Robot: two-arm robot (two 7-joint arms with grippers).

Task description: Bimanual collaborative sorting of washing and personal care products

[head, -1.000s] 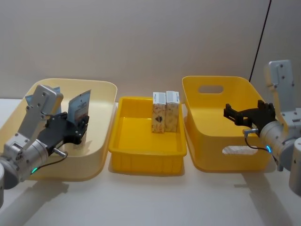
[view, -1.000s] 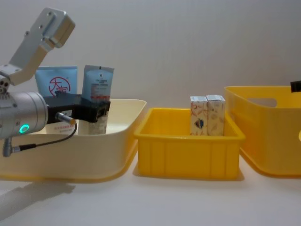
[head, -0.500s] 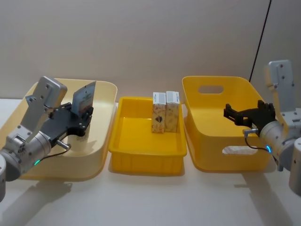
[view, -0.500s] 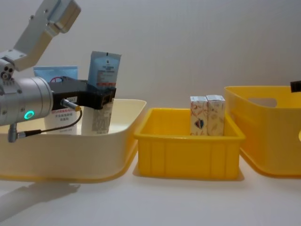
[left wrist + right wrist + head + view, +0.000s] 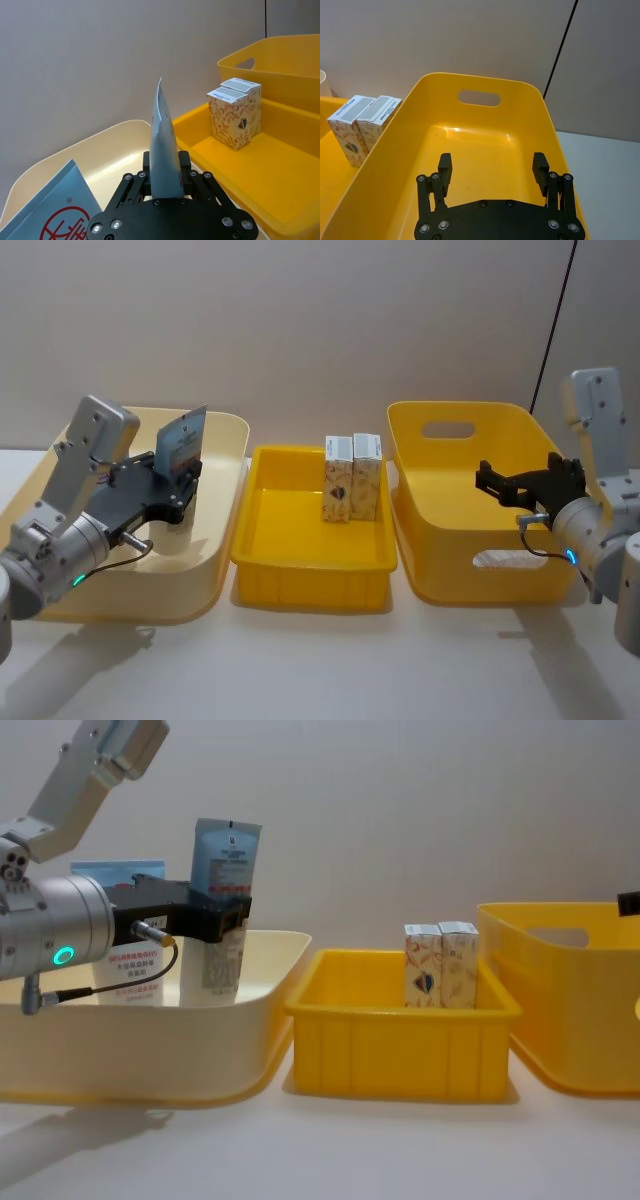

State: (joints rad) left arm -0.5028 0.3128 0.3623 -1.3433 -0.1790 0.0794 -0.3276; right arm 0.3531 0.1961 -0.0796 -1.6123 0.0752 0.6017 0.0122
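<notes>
My left gripper (image 5: 178, 478) is shut on a grey-white tube (image 5: 182, 443) with a red label, holding it upright over the right part of the cream tub (image 5: 130, 575). From the chest the tube (image 5: 228, 865) rises above the tub's rim, with the gripper (image 5: 228, 916) around its middle. A light-blue tube (image 5: 55, 220) with a red circle logo stands to the left of it in the same tub. Two cream boxes (image 5: 350, 478) stand side by side at the back of the middle yellow tray (image 5: 310, 575). My right gripper (image 5: 492, 167) hangs open over the right yellow tub (image 5: 485, 150), holding nothing.
The three containers stand in a row on the white table, close to each other. The right yellow tub (image 5: 470, 560) has handle cut-outs and a bare floor. A black cable (image 5: 555, 320) runs up the wall at the right. Open tabletop lies in front of the containers.
My left gripper has lifted the grey-white tube higher. The right arm has not moved.
</notes>
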